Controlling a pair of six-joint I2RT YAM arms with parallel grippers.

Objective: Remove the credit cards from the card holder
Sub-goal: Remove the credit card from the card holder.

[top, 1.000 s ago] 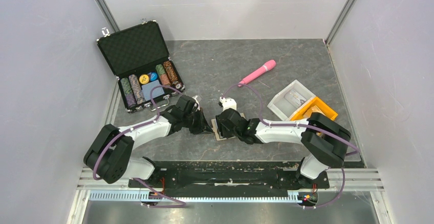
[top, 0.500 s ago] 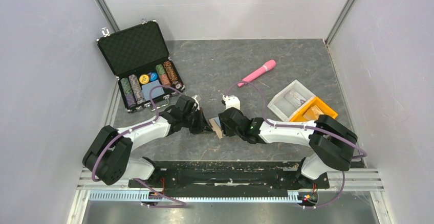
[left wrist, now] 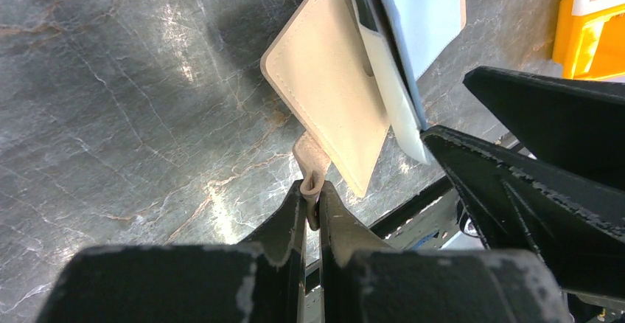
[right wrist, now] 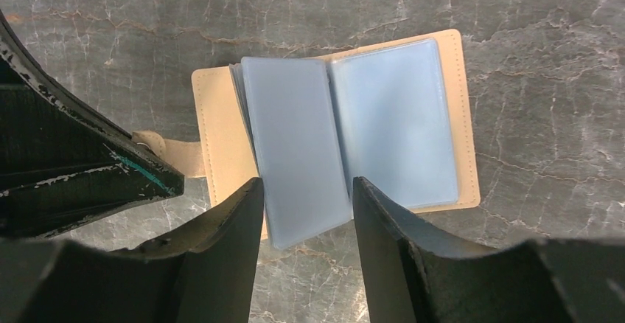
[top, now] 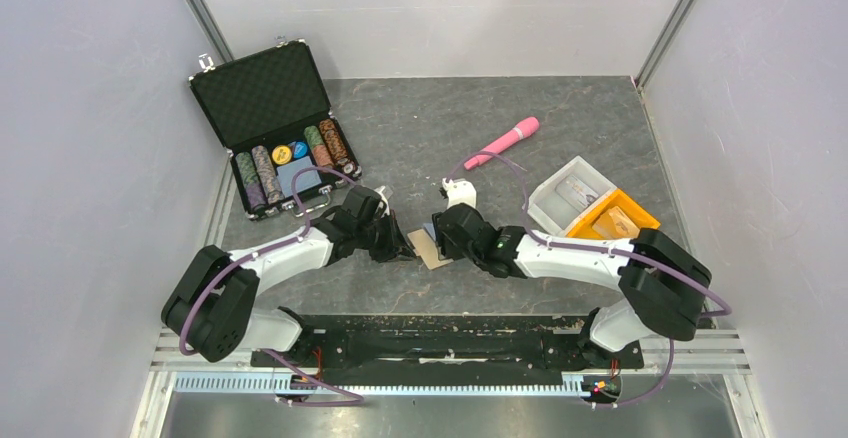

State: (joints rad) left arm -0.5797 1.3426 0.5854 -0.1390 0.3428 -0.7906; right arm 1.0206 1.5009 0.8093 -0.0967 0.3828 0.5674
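The card holder (top: 428,248) lies open on the table, a tan bifold with pale blue sleeves (right wrist: 390,124) fanned out. My left gripper (left wrist: 313,190) is shut on its snap tab at the left side, also seen from above (top: 404,247). My right gripper (right wrist: 306,186) hovers open over the holder. Its fingers (right wrist: 228,220) stand on either side of the near edge of one raised blue sleeve without pinching it. From above, the right gripper (top: 443,232) sits just right of the holder. No credit cards show in the sleeves; they are hidden.
An open black poker-chip case (top: 280,138) stands at the back left. A pink stick (top: 503,143) lies at the back centre. A clear tray (top: 570,193) and an orange tray (top: 640,220) with a tan piece inside sit on the right.
My right gripper has drawn back up and to the right and opened a little wider, uncovering more of the holder. The left gripper has kept its hold on the tab.
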